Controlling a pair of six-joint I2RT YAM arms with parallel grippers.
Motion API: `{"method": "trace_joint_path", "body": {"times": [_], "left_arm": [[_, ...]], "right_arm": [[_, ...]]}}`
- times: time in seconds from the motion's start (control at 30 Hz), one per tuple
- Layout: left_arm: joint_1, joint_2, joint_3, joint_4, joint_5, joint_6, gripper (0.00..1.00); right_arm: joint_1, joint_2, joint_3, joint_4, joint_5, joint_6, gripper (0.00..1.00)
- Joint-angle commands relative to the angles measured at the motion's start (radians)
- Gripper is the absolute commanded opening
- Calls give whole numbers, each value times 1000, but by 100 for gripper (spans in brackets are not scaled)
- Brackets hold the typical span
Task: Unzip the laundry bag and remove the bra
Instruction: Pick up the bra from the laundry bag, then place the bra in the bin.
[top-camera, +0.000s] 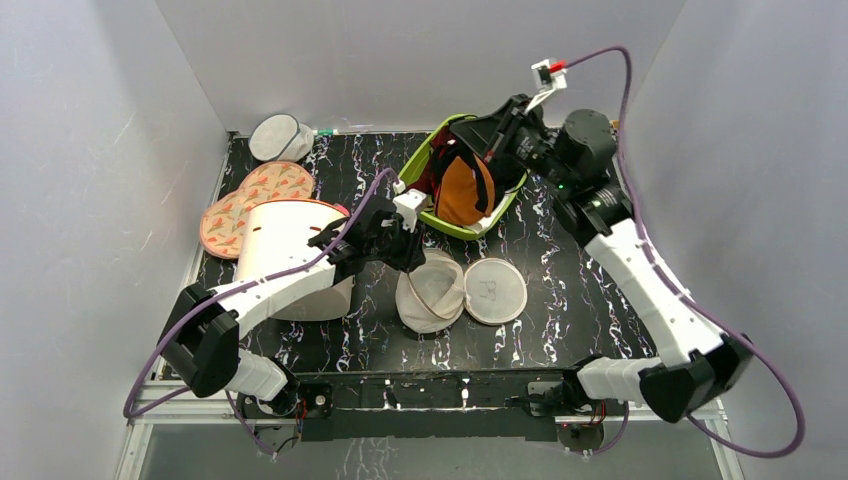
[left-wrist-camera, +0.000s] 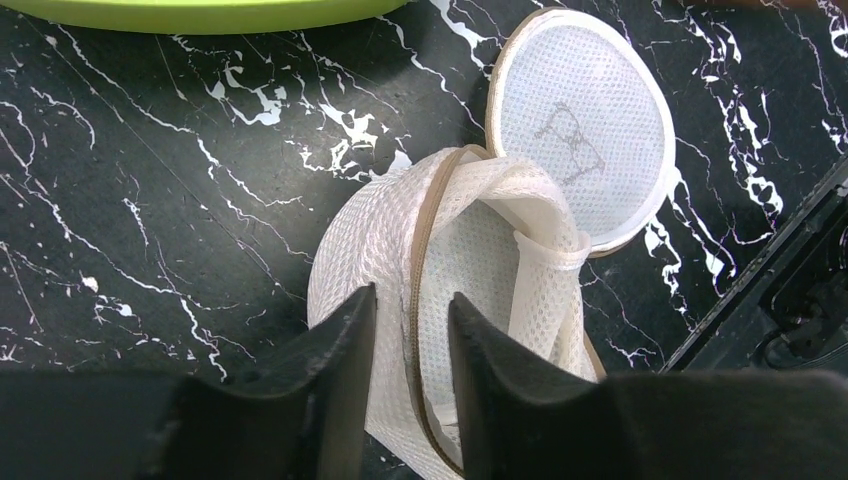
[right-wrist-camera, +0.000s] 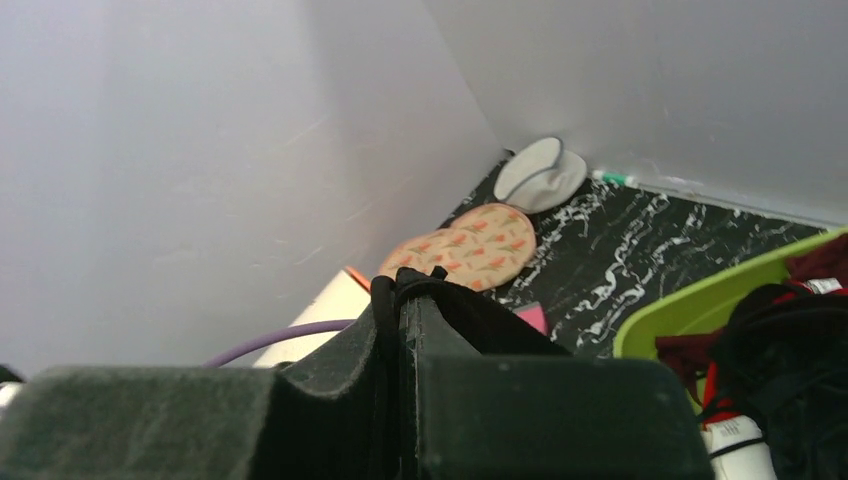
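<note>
Close to the near edge of the table (top-camera: 560, 250) lies the laundry bag (top-camera: 428, 292), a small off-white mesh pouch, unzipped; its round lid (left-wrist-camera: 585, 120) lies flat just to the right, joined at the rim; the left wrist view shows only slack mesh inside, no bra. Just above the bag's far-left rim hovers the left gripper (left-wrist-camera: 410, 305); its jaws stand a little apart, the brown zip tape shows in the gap, and they pinch nothing.

Farther back, past a strip of bare table, sits a lime green bin (top-camera: 425, 155) with dark clothes in it. Over that bin hangs the bra (top-camera: 463, 192), well apart from the bag; its orange cup faces up toward the overhead camera, and its thin black straps run up and slightly to the left. At the far end of those straps is the right gripper (right-wrist-camera: 400, 300), clamped shut on a bunched black strap (right-wrist-camera: 385, 288).

So the bra lies directly below the right gripper, with its long axis along the straps; whether its lower edge rests on the clothes cannot be told. The right arm alone carries it; setting it down probably needs only a lowering and a release.
</note>
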Motion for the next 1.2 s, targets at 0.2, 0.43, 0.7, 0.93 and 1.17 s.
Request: {"method": "trace_joint_path", "body": {"times": [0.2, 0.43, 0.7, 0.93, 1.17], "left_arm": [[-6, -110, 16, -1, -46, 23, 56], [-6, -170, -1, 5, -113, 38, 81], [-5, -264, -38, 39, -210, 52, 98], [-6, -267, -42, 43, -210, 59, 98], [-6, -261, -41, 43, -195, 55, 98]], "right_arm": [[-3, 215, -3, 160, 118, -16, 0], [-59, 379, -22, 174, 269, -51, 0], [-156, 595, -65, 212, 268, -55, 0], [-227, 885, 119, 60, 135, -135, 0], [-231, 757, 250, -271, 140, -178, 60]]}}
